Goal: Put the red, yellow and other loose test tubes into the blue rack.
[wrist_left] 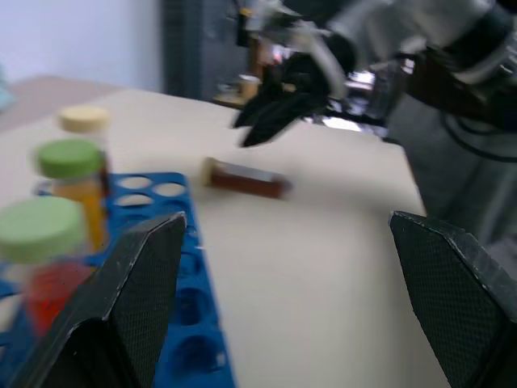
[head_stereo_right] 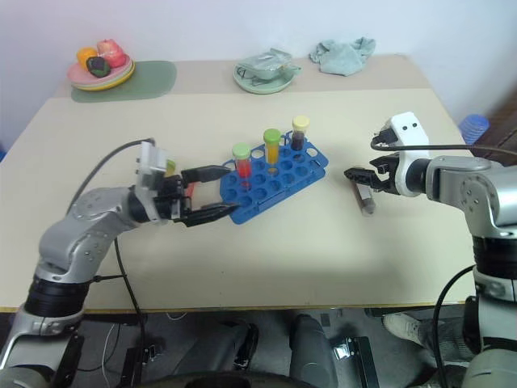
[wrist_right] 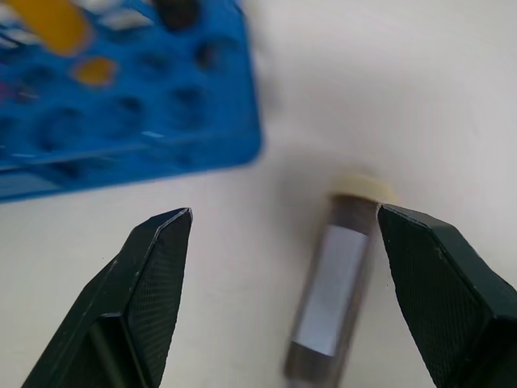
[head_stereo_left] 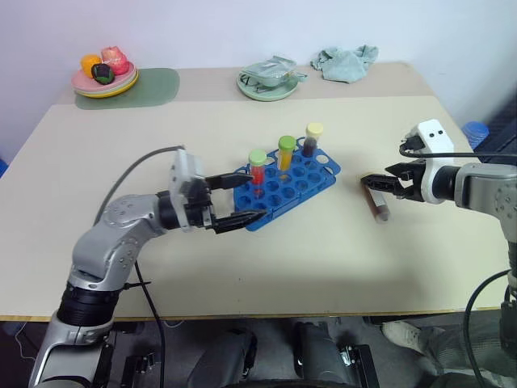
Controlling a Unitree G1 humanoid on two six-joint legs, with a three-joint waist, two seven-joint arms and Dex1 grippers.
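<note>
A: Three capped tubes stand upright in the bright blue plastic rack with its grid of round holes [head_stereo_left: 287, 183], at the centre of the frame. You have a red-filled tube with a pale green cap [head_stereo_left: 258, 168], a yellow-orange tube with a green cap [head_stereo_left: 286, 153] and a dark-filled tube with a cream cap [head_stereo_left: 312, 139].

B: So is the job finished?

A: Not by my reading. One clear tube of dark brown liquid with a cream cap [head_stereo_left: 378, 202] lies flat on the beige tabletop [head_stereo_left: 339, 259], right of centre, apart from the rack.

B: Where are your arms?

A: Your right gripper [head_stereo_left: 371, 181] hangs above that loose tube's far end, its black jaws spread wide and holding nothing. From the right wrist camera the tube [wrist_right: 335, 287] lies between the fingertips [wrist_right: 153, 275], nearer one of them.

B: And the left?

A: Your left gripper [head_stereo_left: 239, 198] sits at the rack's left end, level and pointing toward it, jaws wide and empty. One finger seems to reach over the rack's corner; I cannot tell whether it touches.

B: What remains?

A: I'd say part is done: pick up the loose tubes, also behind your left arm, and seat each in a free hole, of which plenty show.
</note>
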